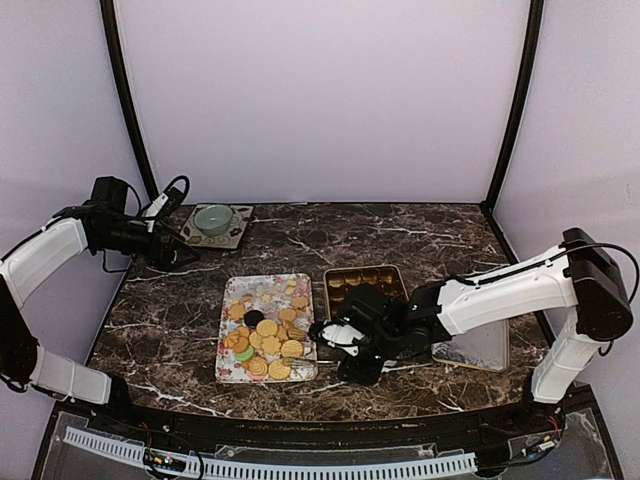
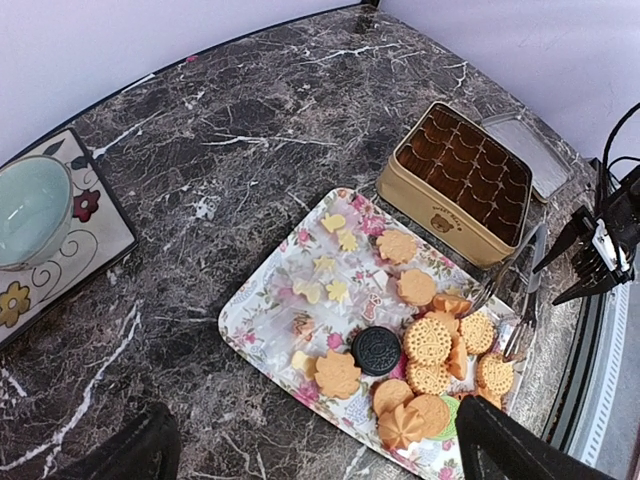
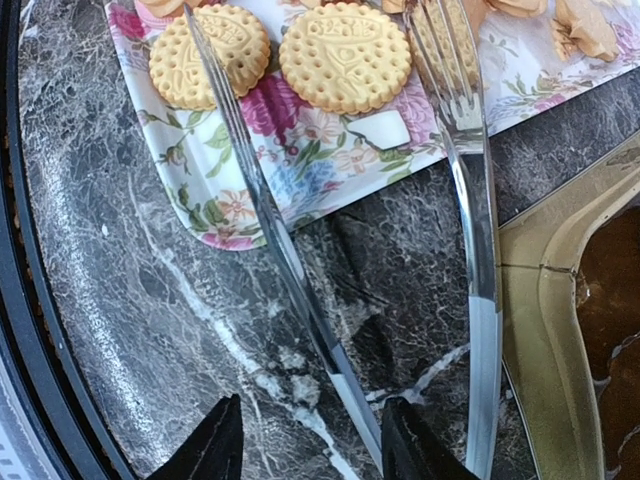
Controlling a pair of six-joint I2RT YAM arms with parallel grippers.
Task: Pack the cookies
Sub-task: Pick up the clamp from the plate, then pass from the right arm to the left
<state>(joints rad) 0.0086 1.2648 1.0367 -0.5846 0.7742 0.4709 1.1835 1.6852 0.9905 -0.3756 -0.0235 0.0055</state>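
The cookies (image 1: 265, 335) lie heaped on a flower-patterned tray (image 1: 232, 370): mostly golden rounds, with one dark sandwich cookie (image 2: 376, 350) and a green one. Metal tongs (image 3: 300, 270) lie between the tray and the gold tin (image 1: 365, 280), their forked tips over two waffle-pattern cookies (image 3: 345, 55). My right gripper (image 3: 315, 420) is low over the tongs' rear end, jaws apart. One tong arm runs between its fingers, close to the right finger (image 3: 415, 450); the other arm passes outside. My left gripper (image 2: 312, 425) is wide open and holds nothing, up at the far left (image 1: 175, 255).
The tin (image 2: 440, 205) holds a brown tray with compartments. Its lid (image 1: 475, 345) lies flat to the right of the tin. A pale green bowl (image 1: 213, 218) sits on a patterned square mat at the back left. Dark marble table, with walls close around it.
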